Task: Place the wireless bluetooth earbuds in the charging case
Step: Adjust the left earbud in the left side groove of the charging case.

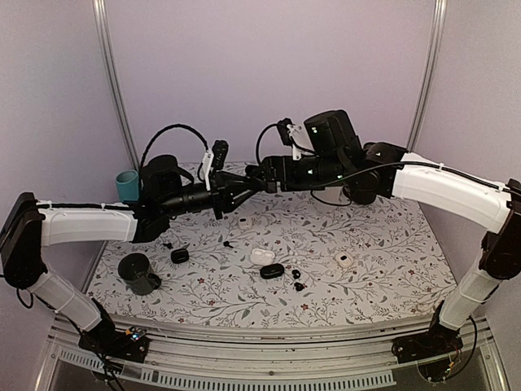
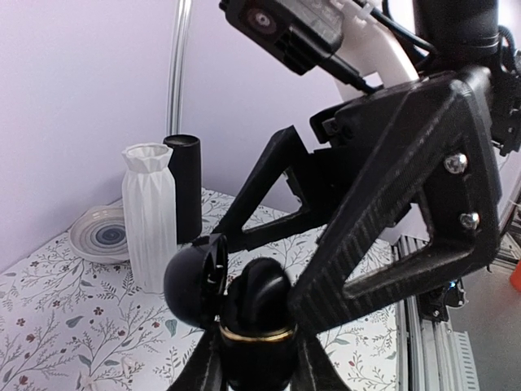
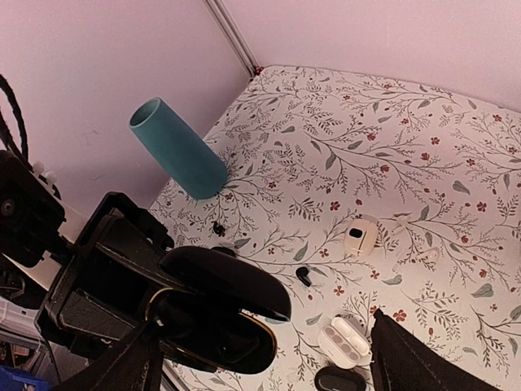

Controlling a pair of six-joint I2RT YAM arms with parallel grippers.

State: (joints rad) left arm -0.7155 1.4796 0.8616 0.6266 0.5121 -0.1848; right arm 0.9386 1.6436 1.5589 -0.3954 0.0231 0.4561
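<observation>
My left gripper (image 2: 256, 362) is shut on an open black charging case with a gold rim (image 2: 256, 330), held in the air over the table's middle (image 1: 241, 189). Its lid (image 2: 194, 281) stands open. A rounded black shape (image 2: 260, 293) rises above the rim; I cannot tell if it is an earbud. My right gripper (image 3: 269, 362) is open, its fingers (image 2: 391, 212) straddling the case (image 3: 216, 330). Loose black earbuds lie on the table (image 3: 303, 275) (image 3: 217, 229), and more in the top view (image 1: 295, 273) (image 1: 299, 286).
On the table lie an open white case (image 1: 262, 256), black cases (image 1: 272, 270) (image 1: 180, 255) and white cases (image 1: 244, 221) (image 1: 344, 260). A teal cup (image 1: 126, 185) and a dark cup (image 1: 138, 273) stand left. A white vase (image 2: 149, 213), black cylinder (image 2: 186, 195) and plate (image 2: 102, 232) stand right.
</observation>
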